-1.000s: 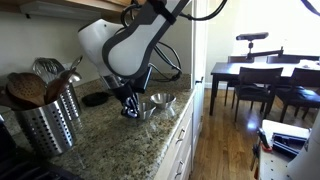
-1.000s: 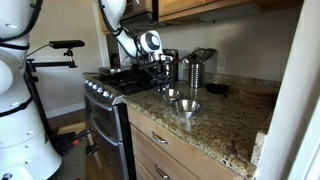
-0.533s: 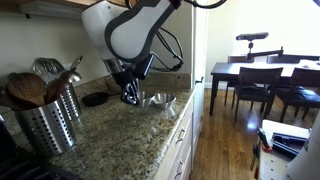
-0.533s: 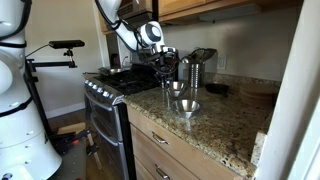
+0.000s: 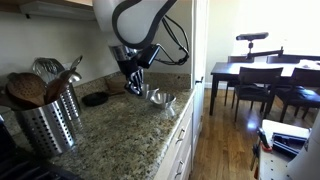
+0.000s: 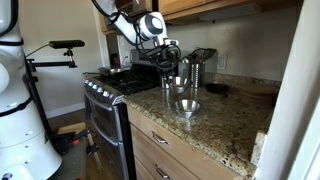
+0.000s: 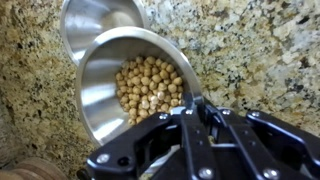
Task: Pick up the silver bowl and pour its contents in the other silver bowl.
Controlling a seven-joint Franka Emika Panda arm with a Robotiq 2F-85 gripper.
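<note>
My gripper [image 7: 190,102] is shut on the rim of the silver bowl [image 7: 95,90], which holds several chickpeas [image 7: 148,85]. The bowl hangs tilted above the granite counter. In both exterior views the gripper [image 5: 133,86] [image 6: 172,76] holds this bowl [image 6: 178,84] lifted off the counter. The other silver bowl [image 7: 92,20] is empty and sits on the counter just beyond the held one. It also shows in both exterior views [image 5: 162,99] [image 6: 187,106].
A tall perforated steel utensil holder [image 5: 45,122] with wooden spoons stands near the counter's end. A flat black dish [image 5: 96,99] lies by the wall. A stove [image 6: 108,88] adjoins the counter. The counter edge [image 5: 175,125] drops to the floor; a dining table [image 5: 262,72] stands beyond.
The gripper has risen from the counter with the bowl of chickpeas in it. The other bowl has stayed in place.
</note>
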